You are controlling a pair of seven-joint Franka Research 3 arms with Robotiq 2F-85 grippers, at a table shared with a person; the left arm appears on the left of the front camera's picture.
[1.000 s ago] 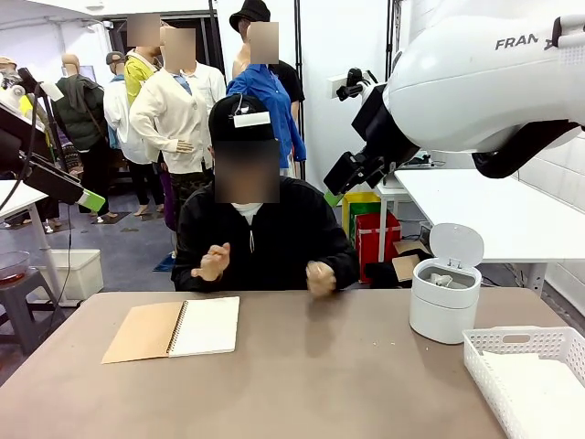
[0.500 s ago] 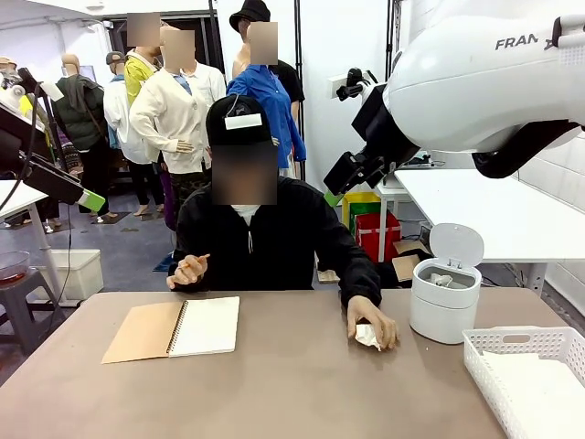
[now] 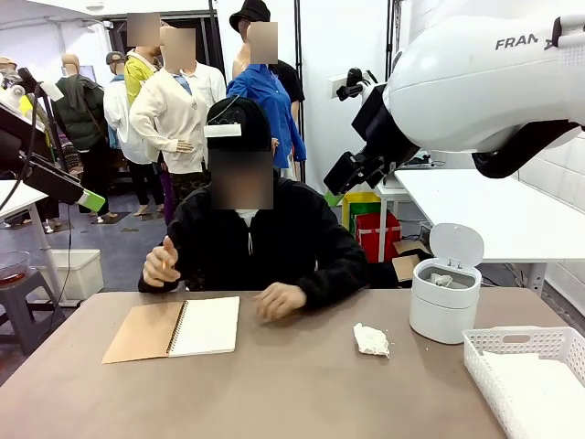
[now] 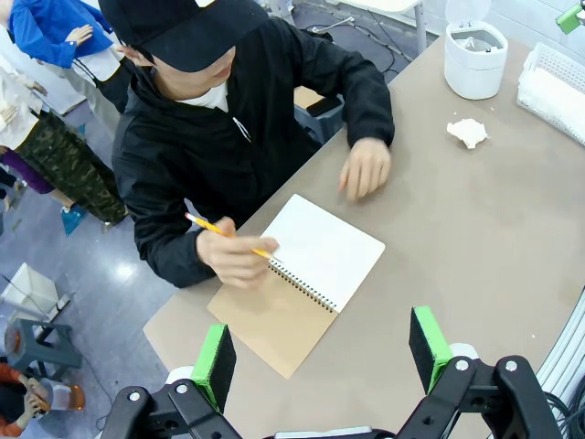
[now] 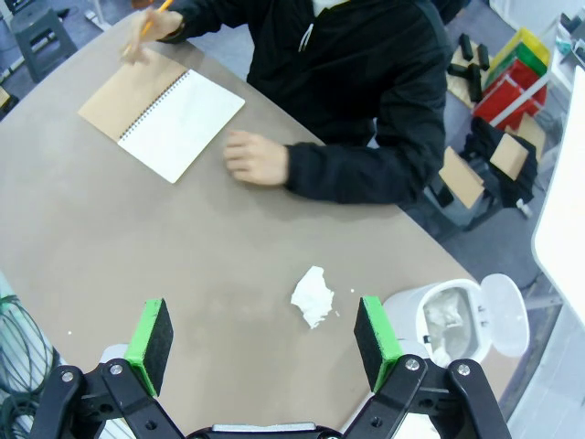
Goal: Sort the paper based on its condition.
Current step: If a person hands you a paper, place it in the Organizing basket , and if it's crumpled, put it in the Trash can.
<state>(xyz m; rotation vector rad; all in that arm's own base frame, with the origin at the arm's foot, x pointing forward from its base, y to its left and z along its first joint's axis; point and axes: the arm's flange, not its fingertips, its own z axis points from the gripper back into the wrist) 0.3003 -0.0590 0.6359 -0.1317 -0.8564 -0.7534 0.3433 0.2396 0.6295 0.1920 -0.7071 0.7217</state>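
**Brown table [image 3: 302,393]: sorting partly done, one wad [image 3: 371,339] waiting**

Farthest left, the left gripper [image 4: 322,357] hangs high above the table with its green pads spread wide and nothing between them. Just ahead of its fingers lies the spiral notebook [image 4: 306,270], with the person's hand [image 4: 239,259] holding a pencil over it and the other hand [image 4: 364,168] resting on the table beyond.

The right gripper [image 5: 263,337] hovers just as high, jaws fully apart and empty. The crumpled wad sits on the bare table, below the gap between its fingers and nearer the pad on the bin's side. It touches nothing.

Past that pad stands the white bin [image 5: 457,320], lid up, with crumpled paper already inside. Farther right, the white basket [image 3: 512,343] seems to hold flat white sheets.

So some pieces look sorted. What is left, by my reading, is picking up this wad and dropping it in the bin.
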